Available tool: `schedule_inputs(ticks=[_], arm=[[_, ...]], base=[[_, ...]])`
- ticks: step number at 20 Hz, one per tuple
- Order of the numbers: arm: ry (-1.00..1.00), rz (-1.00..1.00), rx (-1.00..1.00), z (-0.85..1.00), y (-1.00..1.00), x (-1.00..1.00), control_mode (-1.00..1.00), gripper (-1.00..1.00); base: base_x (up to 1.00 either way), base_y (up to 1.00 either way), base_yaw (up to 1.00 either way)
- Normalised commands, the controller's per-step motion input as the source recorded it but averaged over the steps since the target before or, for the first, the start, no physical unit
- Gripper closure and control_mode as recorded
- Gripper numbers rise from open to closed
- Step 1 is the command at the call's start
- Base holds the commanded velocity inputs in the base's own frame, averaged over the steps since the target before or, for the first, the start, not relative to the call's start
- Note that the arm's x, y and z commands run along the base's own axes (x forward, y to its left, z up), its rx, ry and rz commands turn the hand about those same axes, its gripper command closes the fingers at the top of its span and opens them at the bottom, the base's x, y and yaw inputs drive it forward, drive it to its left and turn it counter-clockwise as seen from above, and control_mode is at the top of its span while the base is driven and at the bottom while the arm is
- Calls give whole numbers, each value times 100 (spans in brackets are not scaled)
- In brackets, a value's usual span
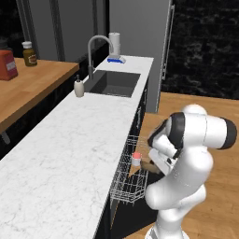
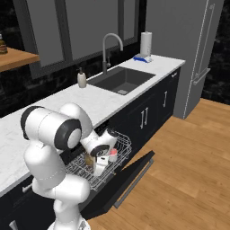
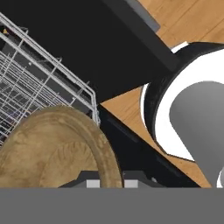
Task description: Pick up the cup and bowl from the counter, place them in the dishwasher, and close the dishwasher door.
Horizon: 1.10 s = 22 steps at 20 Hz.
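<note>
The brown bowl [image 3: 52,148] hangs tilted over the corner of the dishwasher's pulled-out wire rack [image 3: 39,78]. My gripper [image 3: 109,180] is shut on the bowl's rim. In the right base view the gripper [image 2: 98,165] hovers low over the rack [image 2: 122,144], with the bowl [image 2: 88,159] beside it. The cup [image 1: 136,158], whitish with a red top, stands upright in the rack [image 1: 127,189], close to my hand; it is also in the right base view as the cup [image 2: 113,155]. The dishwasher door [image 2: 130,176] lies open, folded down below the rack. The white marble counter [image 1: 70,154] runs along the left.
A sink [image 1: 114,83] with a faucet [image 1: 95,46] is set in the counter, with a soap bottle [image 1: 79,87] beside it and a paper towel roll [image 1: 115,45] behind. A wooden shelf [image 1: 28,86] carries a jar and a red box. The fridge [image 2: 188,49] stands beyond, with wooden floor [image 2: 188,152] on the right.
</note>
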Motion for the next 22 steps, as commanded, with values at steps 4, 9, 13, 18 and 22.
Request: schedule_inputs(ticks=[4,9,13,18,22], arm=[[8,-8,15,-55,30,0,-100,100],[1,-12,19,-32,23,20,-100,100],[2,-15,15,-27,17,48,-100,100],[2,-18,7,-21,10,57,-100,100],[5,-18,0,-19,0,46,-100,100]], base=[[0,0,0],[0,0,0],[0,0,0],[0,0,0],[0,0,0]])
